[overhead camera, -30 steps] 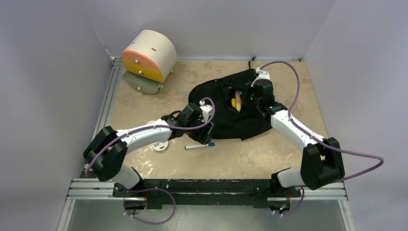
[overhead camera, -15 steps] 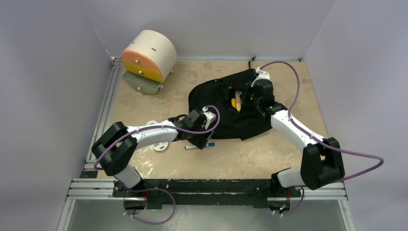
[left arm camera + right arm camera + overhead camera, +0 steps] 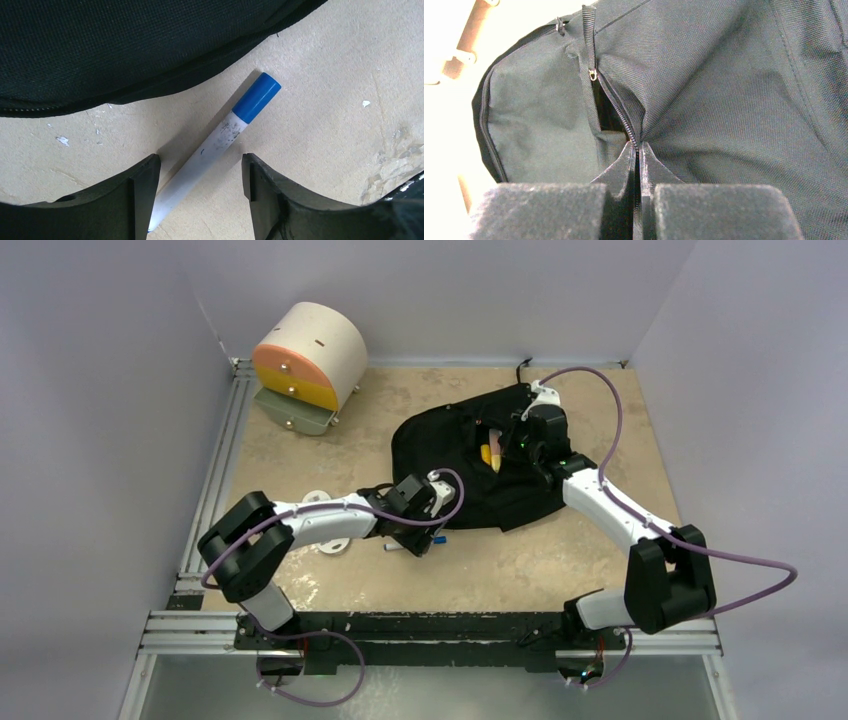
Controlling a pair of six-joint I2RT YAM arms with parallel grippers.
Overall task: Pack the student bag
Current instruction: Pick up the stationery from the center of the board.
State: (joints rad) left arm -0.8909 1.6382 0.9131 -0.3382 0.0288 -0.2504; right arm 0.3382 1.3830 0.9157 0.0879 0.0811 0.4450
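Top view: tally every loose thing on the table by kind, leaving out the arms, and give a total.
Student bag, black: 1
Marker, white with a blue cap: 1
Drawer box, cream and orange: 1
Yellow item in the bag's opening: 1
White round thing, partly hidden: 1
Total: 5

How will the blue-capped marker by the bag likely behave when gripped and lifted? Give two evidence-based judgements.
The marker looks like a rigid plastic tube, so it should stay straight and feel light. Its round, smooth barrel may roll on the flat table or slip if the left gripper, open astride it, closes off-centre.
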